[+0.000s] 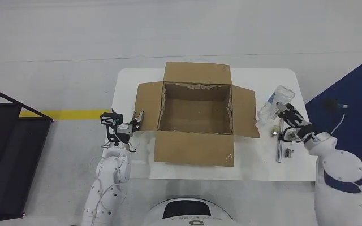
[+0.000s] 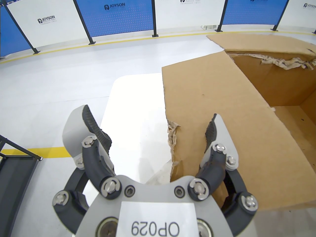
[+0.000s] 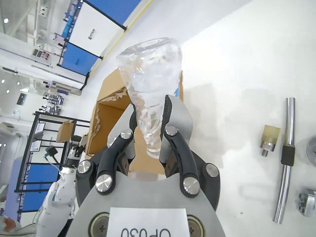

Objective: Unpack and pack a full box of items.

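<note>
A: White table [image 1: 254, 166], near edge: what lies there?
B: A metal rod [image 3: 286, 159], a threaded stud [image 3: 269, 139] and a small block [image 3: 306, 203], right of the cardboard box [image 1: 195, 148].
A: The grippers?
B: Right gripper [image 3: 151, 104] clamps a crumpled clear plastic bottle [image 3: 150, 75] beside the box's right flap. Left gripper [image 2: 150, 114], jaws spread and holding nothing, is above the left flap's edge.
A: Beyond?
B: Blue and white fence panels [image 2: 123, 13]

The left grey-and-black gripper [image 2: 150, 122] holds its fingers spread wide with nothing between them; the right gripper [image 3: 150, 108] pinches a clear crumpled plastic bottle [image 3: 150, 75] between its pads.
</note>
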